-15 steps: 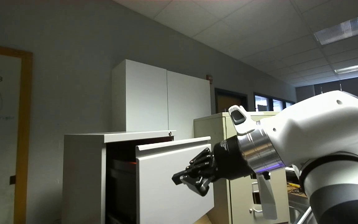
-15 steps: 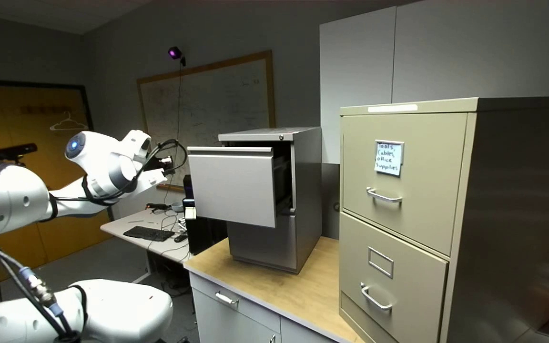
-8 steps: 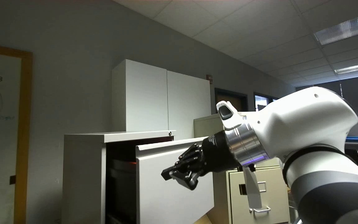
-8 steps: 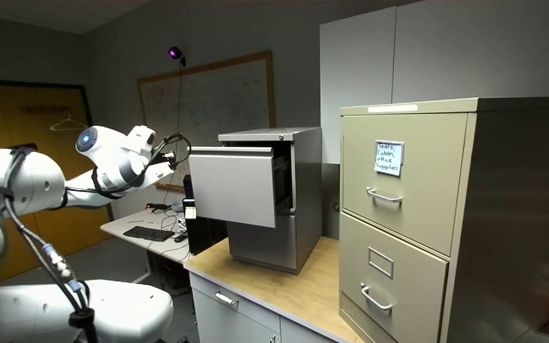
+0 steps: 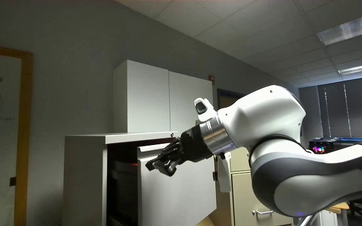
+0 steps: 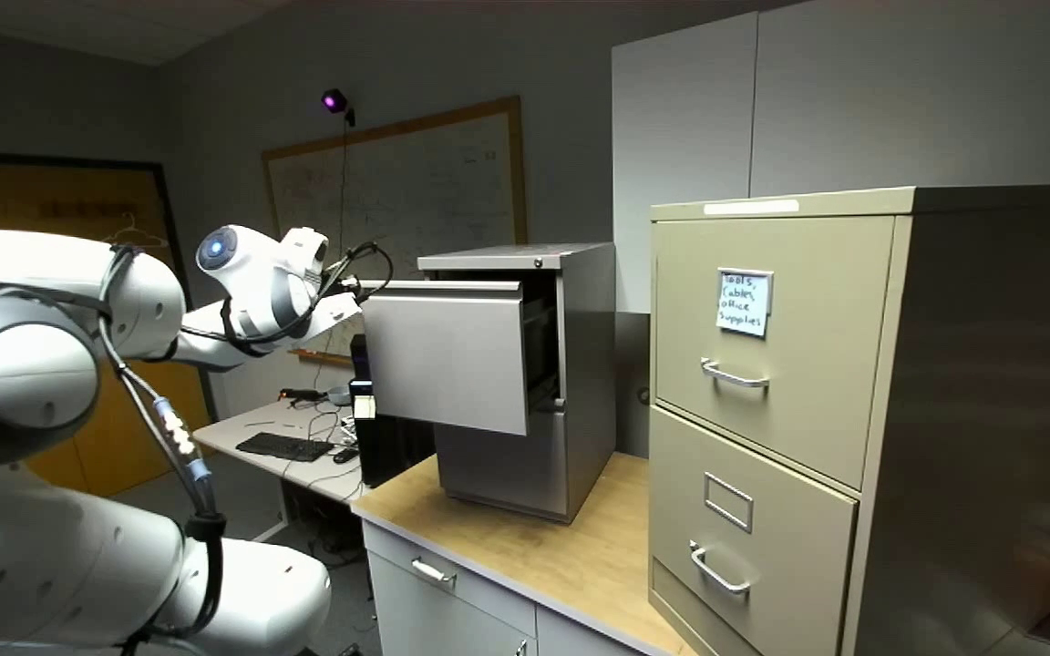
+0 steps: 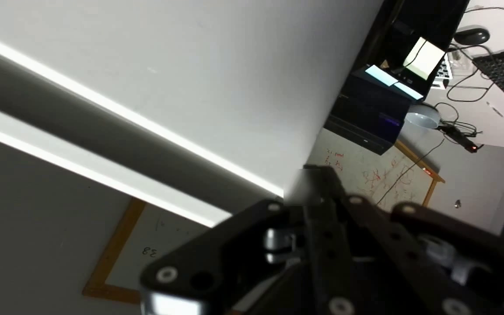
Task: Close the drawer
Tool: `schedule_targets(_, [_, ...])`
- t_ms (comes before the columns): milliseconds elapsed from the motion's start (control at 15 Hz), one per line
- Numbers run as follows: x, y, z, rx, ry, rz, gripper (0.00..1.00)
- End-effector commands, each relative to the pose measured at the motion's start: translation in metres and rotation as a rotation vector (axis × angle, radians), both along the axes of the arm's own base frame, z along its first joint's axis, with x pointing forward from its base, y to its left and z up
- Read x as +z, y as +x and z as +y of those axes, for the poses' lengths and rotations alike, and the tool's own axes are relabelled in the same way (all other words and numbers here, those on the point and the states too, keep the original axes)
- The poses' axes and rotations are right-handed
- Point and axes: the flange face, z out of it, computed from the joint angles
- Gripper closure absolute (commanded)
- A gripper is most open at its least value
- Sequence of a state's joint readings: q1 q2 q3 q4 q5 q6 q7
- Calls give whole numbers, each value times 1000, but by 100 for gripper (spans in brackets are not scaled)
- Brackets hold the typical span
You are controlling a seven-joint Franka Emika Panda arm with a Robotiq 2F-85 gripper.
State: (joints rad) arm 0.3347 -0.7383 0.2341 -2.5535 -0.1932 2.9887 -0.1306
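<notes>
The drawer (image 5: pixel 181 185) is the light-grey top drawer of a grey cabinet (image 6: pixel 591 383). It stands pulled out in both exterior views, its flat front (image 6: pixel 443 360) away from the cabinet body. A dark bin shows inside it. My gripper (image 5: pixel 151 164) is in front of the panel near its upper side edge, fingers together and nothing seen between them. In the wrist view the drawer front (image 7: pixel 217 70) fills the upper left, and the fingertips (image 7: pixel 311 186) overlap its corner. I cannot tell whether they touch it. In an exterior view the fingers are mostly hidden behind the wrist (image 6: pixel 311 301).
A beige filing cabinet (image 6: pixel 762 374) stands beside the grey cabinet on a wooden counter (image 6: pixel 602 497). A white cupboard (image 5: pixel 149 97) hangs behind. A desk (image 6: pixel 224 437) with a keyboard and a black computer (image 7: pixel 363 113) lies beyond the drawer. Cables loop around the arm.
The arm has moved toward the drawer, and the gripper has shifted across its front toward the upper side edge and slightly up. The drawer has not visibly moved.
</notes>
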Motion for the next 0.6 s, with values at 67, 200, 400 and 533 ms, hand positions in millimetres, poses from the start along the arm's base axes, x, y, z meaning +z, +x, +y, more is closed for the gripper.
schedule_targets(67, [18,48,3,13,9,0,100])
schedule_targets(200, [19,64,2,7,21,17,100])
schedule_targets(400, [21,88,0,-10,43,41,100])
schedule_targets(533, [23,104,-1,-21,58,55,100])
